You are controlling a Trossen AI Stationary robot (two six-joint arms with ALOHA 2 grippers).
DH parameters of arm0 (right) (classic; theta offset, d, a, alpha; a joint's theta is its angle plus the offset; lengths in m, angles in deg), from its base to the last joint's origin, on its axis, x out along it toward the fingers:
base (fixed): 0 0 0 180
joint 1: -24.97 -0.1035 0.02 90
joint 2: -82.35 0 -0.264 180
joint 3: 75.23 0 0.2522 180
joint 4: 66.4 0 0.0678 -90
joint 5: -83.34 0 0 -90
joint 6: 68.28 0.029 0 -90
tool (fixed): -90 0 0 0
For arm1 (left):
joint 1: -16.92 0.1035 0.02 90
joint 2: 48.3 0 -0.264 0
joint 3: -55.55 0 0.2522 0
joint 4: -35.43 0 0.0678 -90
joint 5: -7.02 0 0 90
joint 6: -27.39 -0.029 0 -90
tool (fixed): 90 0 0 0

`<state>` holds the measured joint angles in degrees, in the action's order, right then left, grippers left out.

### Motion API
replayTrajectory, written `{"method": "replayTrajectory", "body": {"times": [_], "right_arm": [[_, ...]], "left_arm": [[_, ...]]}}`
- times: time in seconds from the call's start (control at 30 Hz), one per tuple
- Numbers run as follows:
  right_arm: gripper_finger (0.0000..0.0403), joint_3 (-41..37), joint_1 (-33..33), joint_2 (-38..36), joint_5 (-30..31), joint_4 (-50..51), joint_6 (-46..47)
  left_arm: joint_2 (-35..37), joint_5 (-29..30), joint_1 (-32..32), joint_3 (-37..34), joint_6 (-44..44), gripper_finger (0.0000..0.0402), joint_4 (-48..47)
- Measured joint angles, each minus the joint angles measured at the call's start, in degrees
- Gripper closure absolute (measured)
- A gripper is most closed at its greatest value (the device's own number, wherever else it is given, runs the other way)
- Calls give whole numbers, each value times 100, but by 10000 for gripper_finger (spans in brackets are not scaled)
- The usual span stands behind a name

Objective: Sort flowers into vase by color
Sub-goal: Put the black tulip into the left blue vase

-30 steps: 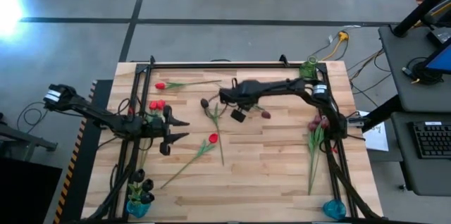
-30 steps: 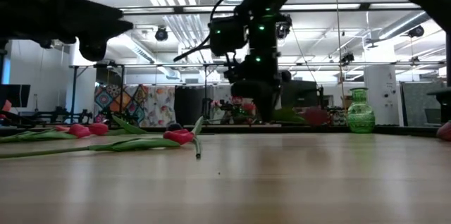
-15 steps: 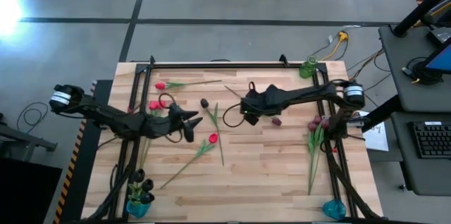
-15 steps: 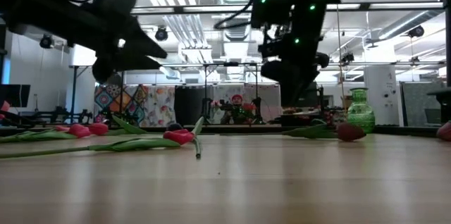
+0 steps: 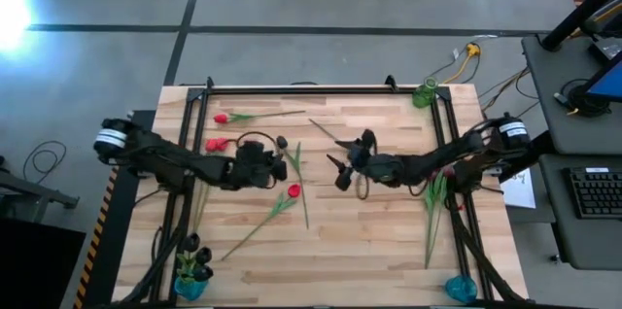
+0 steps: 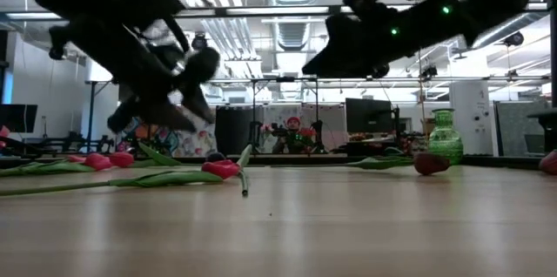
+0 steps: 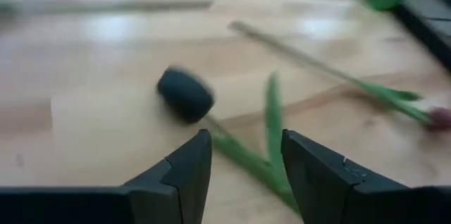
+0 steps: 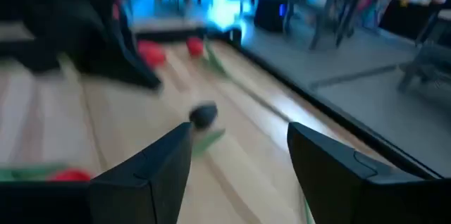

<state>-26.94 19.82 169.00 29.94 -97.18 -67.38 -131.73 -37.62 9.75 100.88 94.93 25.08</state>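
Observation:
Several long-stemmed flowers lie flat on the wooden table [image 5: 369,241]. A near-black flower [image 5: 282,141] lies at mid-table, its stem [image 7: 243,155] running between the fingers of my open left gripper [image 5: 280,165], which hovers above it [image 6: 165,111]. A maroon flower [image 6: 428,164] lies under my right arm, only its stem [image 5: 328,131] showing from above. My right gripper [image 5: 337,170] is open with nothing in it, above mid-table and pointing at the left gripper. Red flowers [image 5: 293,190] [image 5: 214,144] [image 5: 222,118] lie toward the left.
A blue vase [image 5: 191,285] holding dark flowers stands at the near left corner. Another blue vase [image 5: 460,290] stands near right and a green one [image 5: 425,95] far right. More flowers [image 5: 432,192] lie along the right edge. A black frame [image 5: 321,88] borders the table.
My right gripper has opened and let go of the maroon flower, which now lies on the table. It has risen and drawn back a little toward the near right. My left gripper has moved right and down toward the near-black flower.

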Motion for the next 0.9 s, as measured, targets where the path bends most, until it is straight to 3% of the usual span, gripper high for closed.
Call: {"method": "replayTrajectory", "body": {"times": [0.2, 0.5, 0.9], "right_arm": [[179, -415, 44, 349, 65, -2459, -647], [179, -772, -173, 970, -176, -2190, -218], [179, -741, -638, 897, -1122, -1769, 15]], "left_arm": [[-862, -588, 387, 438, 1016, 209, -227], [-1373, -592, 809, 1466, 1544, 150, -1222], [-2295, -470, 875, 1841, 2715, 190, -1455]]}}
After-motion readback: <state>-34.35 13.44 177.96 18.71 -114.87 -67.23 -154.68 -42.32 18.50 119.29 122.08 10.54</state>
